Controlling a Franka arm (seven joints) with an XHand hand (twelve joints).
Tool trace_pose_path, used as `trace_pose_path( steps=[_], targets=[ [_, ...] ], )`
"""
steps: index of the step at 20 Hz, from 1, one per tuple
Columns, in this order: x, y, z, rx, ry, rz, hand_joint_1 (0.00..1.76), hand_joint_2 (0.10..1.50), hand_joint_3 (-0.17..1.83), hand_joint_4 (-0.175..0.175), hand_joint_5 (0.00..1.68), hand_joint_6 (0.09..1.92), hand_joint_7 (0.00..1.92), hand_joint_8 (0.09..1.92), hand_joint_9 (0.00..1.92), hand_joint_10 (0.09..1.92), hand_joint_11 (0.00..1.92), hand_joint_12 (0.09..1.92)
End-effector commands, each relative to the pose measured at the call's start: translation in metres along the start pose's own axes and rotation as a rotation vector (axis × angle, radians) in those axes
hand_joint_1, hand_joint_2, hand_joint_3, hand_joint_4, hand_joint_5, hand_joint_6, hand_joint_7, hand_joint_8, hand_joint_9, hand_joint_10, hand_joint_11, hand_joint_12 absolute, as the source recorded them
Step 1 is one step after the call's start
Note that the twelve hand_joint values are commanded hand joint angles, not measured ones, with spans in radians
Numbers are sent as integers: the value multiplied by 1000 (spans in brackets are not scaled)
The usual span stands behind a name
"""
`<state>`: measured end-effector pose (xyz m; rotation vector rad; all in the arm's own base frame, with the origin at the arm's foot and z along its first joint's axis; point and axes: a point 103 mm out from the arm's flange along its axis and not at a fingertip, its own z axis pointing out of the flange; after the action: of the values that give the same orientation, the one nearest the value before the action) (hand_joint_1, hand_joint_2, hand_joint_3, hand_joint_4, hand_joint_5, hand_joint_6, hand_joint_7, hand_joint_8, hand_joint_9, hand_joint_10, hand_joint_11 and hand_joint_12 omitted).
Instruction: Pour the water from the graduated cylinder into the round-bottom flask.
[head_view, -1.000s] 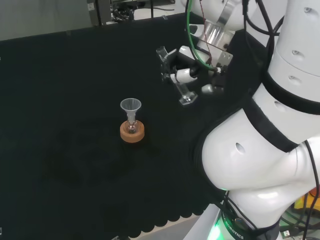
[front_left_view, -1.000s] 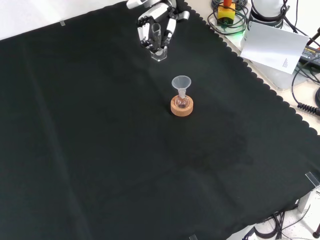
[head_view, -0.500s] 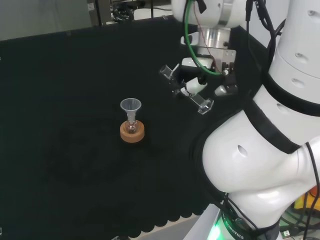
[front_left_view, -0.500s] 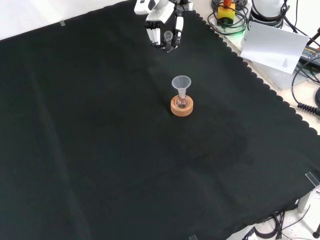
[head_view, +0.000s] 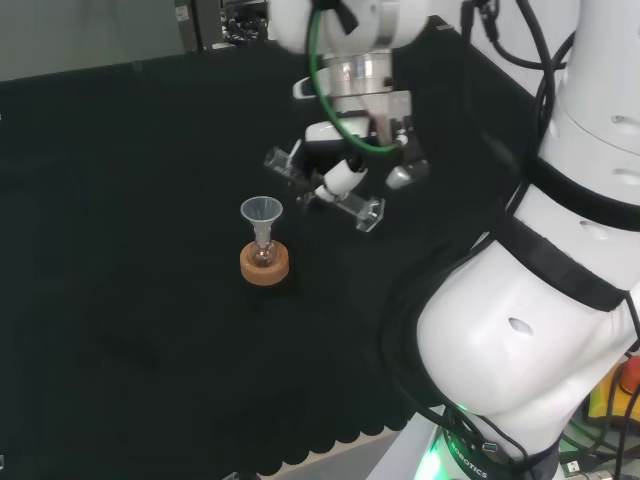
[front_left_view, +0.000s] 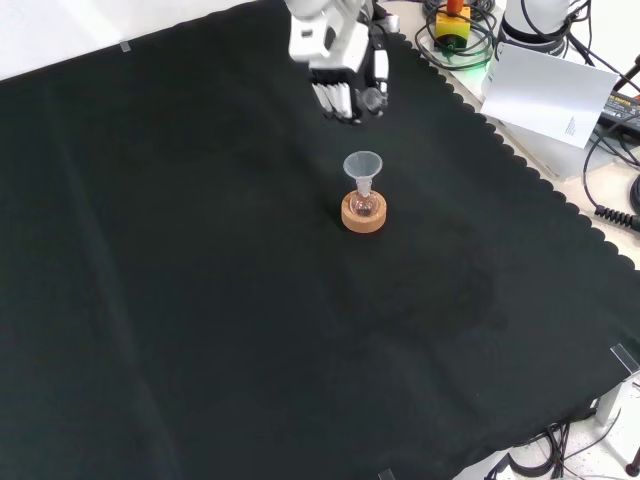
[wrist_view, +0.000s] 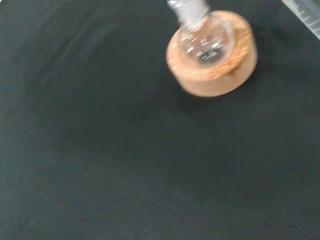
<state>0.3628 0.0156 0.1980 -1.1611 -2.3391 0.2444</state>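
— Where was the hand in the head view?

— The hand (head_view: 345, 170) hung just above centre of the frame, its fingers curled round a clear graduated cylinder (head_view: 325, 191) tipped almost flat, mouth toward the left, base at lower right.

— And the round-bottom flask?

— The small round-bottom flask (head_view: 263, 254) sat left of centre on a cork ring (head_view: 265, 266), a clear funnel (head_view: 261, 213) in its neck, close beside the cylinder's mouth, not touching.

— The front view?

— The hand (front_left_view: 345, 85) stood at upper centre, above the funnel (front_left_view: 363, 167) and flask (front_left_view: 363, 206) on the black cloth (front_left_view: 200, 300).

— The wrist view?

— The flask (wrist_view: 207, 40) on its cork ring (wrist_view: 212, 57) showed close up.
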Motion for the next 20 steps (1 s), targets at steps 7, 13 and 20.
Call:
trace_pose_path(
  steps=[7,13,20],
  targets=[
    [-56,-44,4,262,51,256,1258,1116,-1,-175,972,1020,997,1004,1403,87,1229,769],
    [-56,-44,5,284,47,249,1258,1115,-1,-175,974,1016,1000,1001,1406,87,1230,767],
    [-51,-40,4,298,42,230,1259,1114,-1,-175,976,1013,1001,998,1408,87,1231,764]
  ],
)
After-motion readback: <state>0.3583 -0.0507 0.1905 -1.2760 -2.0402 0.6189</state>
